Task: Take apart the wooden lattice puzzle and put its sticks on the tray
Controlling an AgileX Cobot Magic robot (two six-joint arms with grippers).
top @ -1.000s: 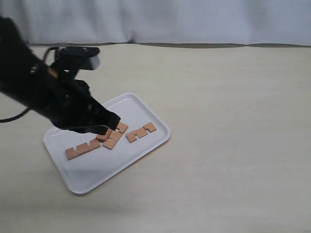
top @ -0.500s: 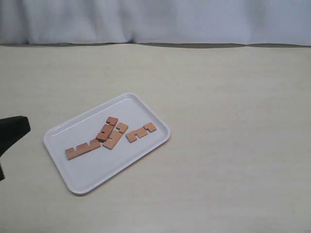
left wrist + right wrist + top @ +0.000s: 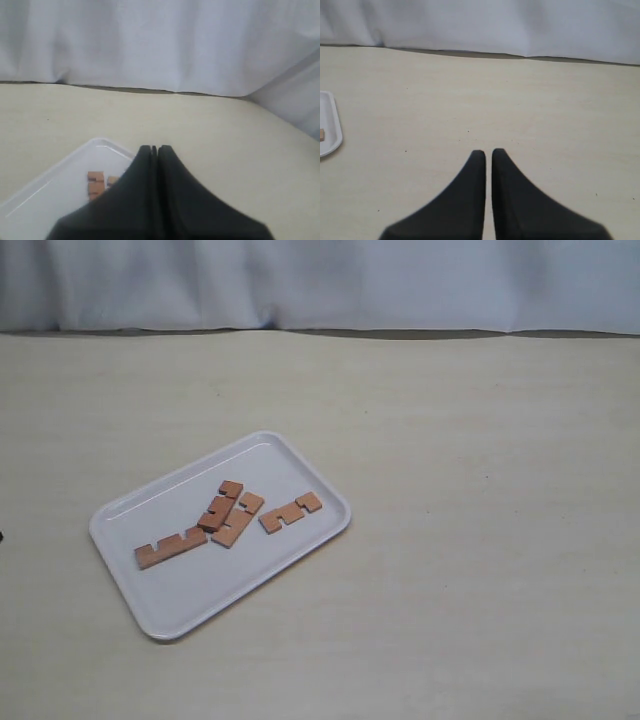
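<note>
Whereas the left gripper (image 3: pixel 154 148) stood over the tray (image 3: pixel 185 595) one second ago and showed only as a black tip at the left edge half a second ago, the exterior view now holds neither arm. The sticks (image 3: pixel 238 519) lie where they lay in both earlier pictures.

Tray: left of centre on the beige surface (image 3: pixel 480 540), long axis running lower left to upper right. All four sticks lie flat inside it, none crossed into a lattice.

Leftmost stick (image 3: pixel 170 548): shallow diagonal, lower left to upper right, notches along its upper edge. Two middle sticks (image 3: pixel 220 506): side by side and touching, on a steeper diagonal, meeting the leftmost stick's right end. Fourth stick (image 3: pixel 291 512): apart to the right, near the rim, on a shallow diagonal.

Left gripper: fingers (image 3: pixel 145 170) pressed together, holding nothing, raised off to the side of the tray. Right gripper (image 3: pixel 488 151): fingers (image 3: pixel 475 175) drawn close with only a thin slit between, holding nothing, over bare surface well apart from the tray
</note>
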